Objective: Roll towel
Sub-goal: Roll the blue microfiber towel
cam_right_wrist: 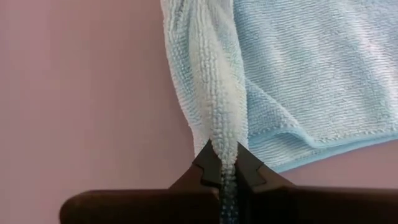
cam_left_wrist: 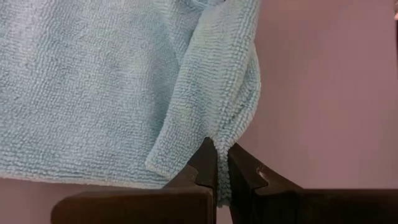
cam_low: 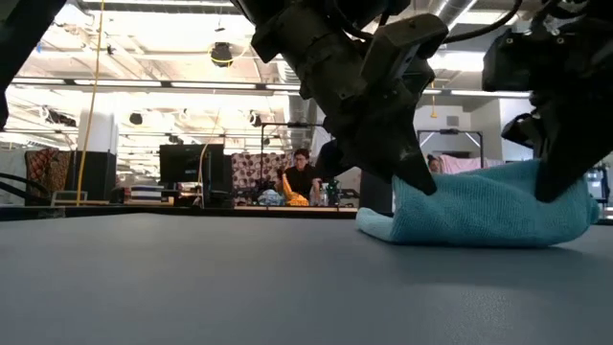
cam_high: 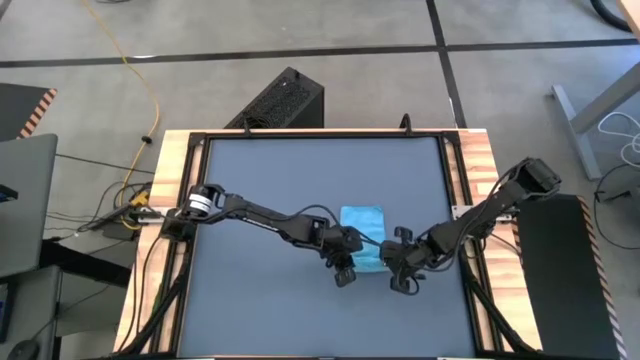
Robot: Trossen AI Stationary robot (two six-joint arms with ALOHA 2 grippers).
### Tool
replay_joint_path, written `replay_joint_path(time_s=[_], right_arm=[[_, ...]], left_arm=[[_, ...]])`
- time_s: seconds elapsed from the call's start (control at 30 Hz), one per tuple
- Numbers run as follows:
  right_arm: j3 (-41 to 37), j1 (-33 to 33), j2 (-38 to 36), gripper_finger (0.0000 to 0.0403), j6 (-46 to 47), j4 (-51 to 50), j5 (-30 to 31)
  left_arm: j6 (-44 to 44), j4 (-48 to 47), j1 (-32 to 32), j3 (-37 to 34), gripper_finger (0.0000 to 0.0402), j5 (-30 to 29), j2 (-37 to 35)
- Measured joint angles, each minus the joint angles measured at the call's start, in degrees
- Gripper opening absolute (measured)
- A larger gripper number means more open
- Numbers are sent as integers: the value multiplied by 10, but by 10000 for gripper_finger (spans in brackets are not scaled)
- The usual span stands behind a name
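- Pinching the near edge of the towel point(cam_high: 362, 230), the left end effector point(cam_high: 344, 272) and right end effector point(cam_high: 400, 280) are both clamped on its corners.
- Towel lies mid-tabletop point(cam_high: 270, 190), mostly flat.
- Rolling looks barely begun.

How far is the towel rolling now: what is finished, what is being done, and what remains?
Done: both pincers are shut on the near edge of the towel, left pincer and right pincer each pinching a fold. In hand: that edge is lifted slightly. Left: nearly all; most of the cloth lies flat, unrolled.
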Motion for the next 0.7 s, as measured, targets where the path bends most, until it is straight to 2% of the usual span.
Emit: replay_joint_path(time_s=[0.13,0.33,0.43,0.6,0.7], right_arm=[[0,-9,-2,22,-1,-2,-27],[0,-9,3,22,-1,-5,-38],[-4,-9,4,22,-1,-1,-38],[-11,-16,4,22,-1,13,-33],[-10,-25,9,24,-7,43,-24]], left_arm=[[-10,11,7,0,0,26,0],[-36,32,16,-13,0,35,-1],[-83,108,19,-71,0,34,-12],[-155,329,11,-212,0,9,-76],[-175,393,3,-278,0,-13,-111]])
